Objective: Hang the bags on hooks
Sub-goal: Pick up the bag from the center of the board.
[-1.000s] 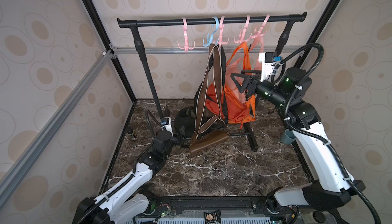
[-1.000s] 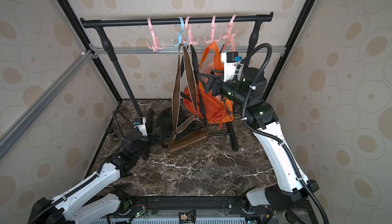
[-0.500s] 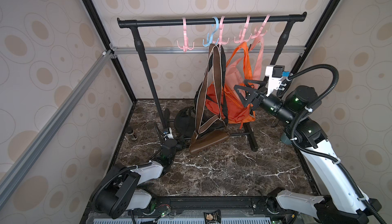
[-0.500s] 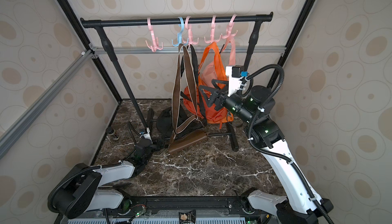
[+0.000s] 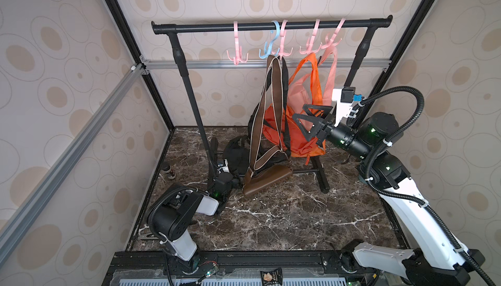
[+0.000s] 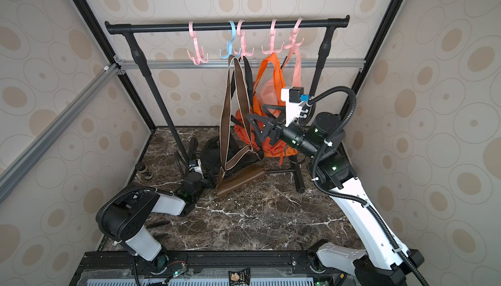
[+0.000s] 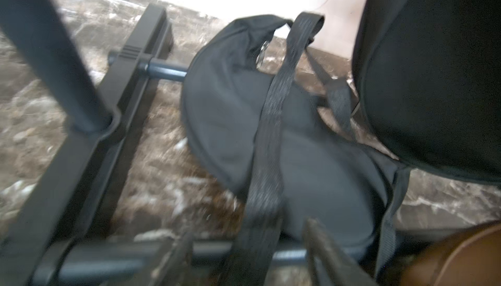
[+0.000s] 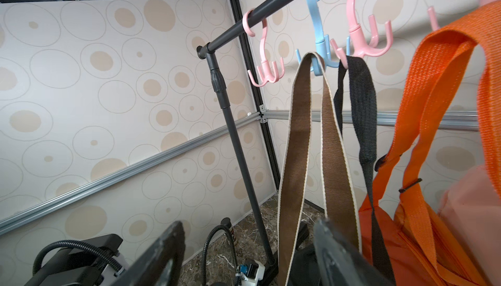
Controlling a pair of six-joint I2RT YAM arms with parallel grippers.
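Back-left on the dark marble tabletop (image 5: pixel 271 217), the soft black fabric bag (image 5: pixel 234 150) lies slumped by the foot of the black metal clothes rack (image 5: pixel 185 81), not hung yet. The left gripper (image 7: pixel 249 227) has its jaws spread either side of the bag's black webbing strap (image 7: pixel 271 124), not pinching. A second back that arm reached long; now it's folded low. The leftmost pale pink plastic hook (image 5: pixel 237 54) is free. The brown strapped bag (image 5: pixel 267 181) and orange tote (image 5: pixel 301 146) are hooked. The right gripper (image 5: pixel 299 111), jaws spread and empty, has dropped away from the orange straps. Grab, lift and hooking remain.
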